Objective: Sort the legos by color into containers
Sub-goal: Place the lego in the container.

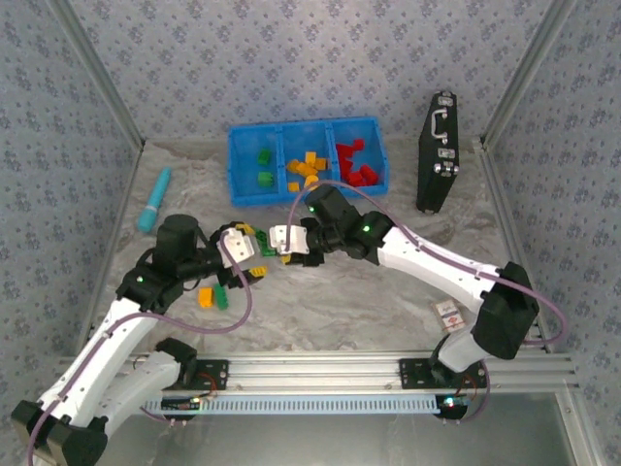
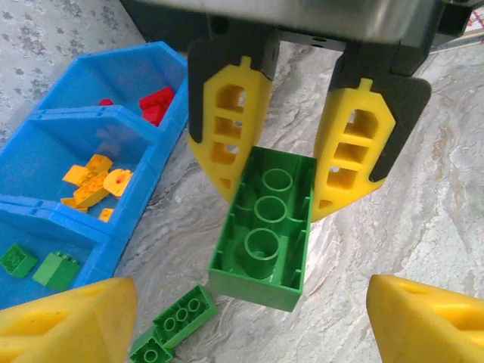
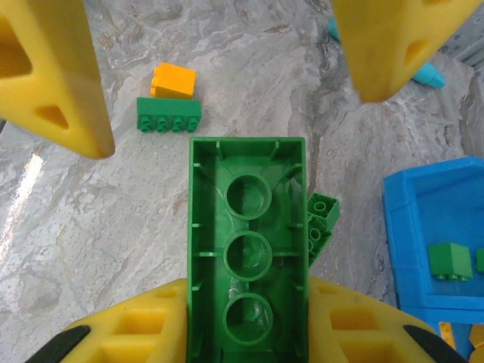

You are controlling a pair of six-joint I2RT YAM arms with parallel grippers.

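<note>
My right gripper (image 3: 248,318) is shut on one end of a large green lego (image 3: 248,249), held hollow side up above the table. Its free end reaches between the fingers of my left gripper (image 2: 249,321), which stands open, its pads apart from the lego (image 2: 265,227). From above, the two grippers (image 1: 247,243) (image 1: 281,243) meet nose to nose mid-table. Two small green legos (image 2: 174,318) lie under them. An orange lego (image 3: 172,81) and a green one (image 3: 168,115) lie together farther off. The blue tray (image 1: 306,126) holds green legos on the left, orange-yellow in the middle, red on the right.
A teal cylinder (image 1: 153,199) lies left of the tray. A black case (image 1: 439,150) with metal latches stands at the back right. A small red-and-white box (image 1: 449,316) sits near the right arm's base. Metal frame rails border both sides.
</note>
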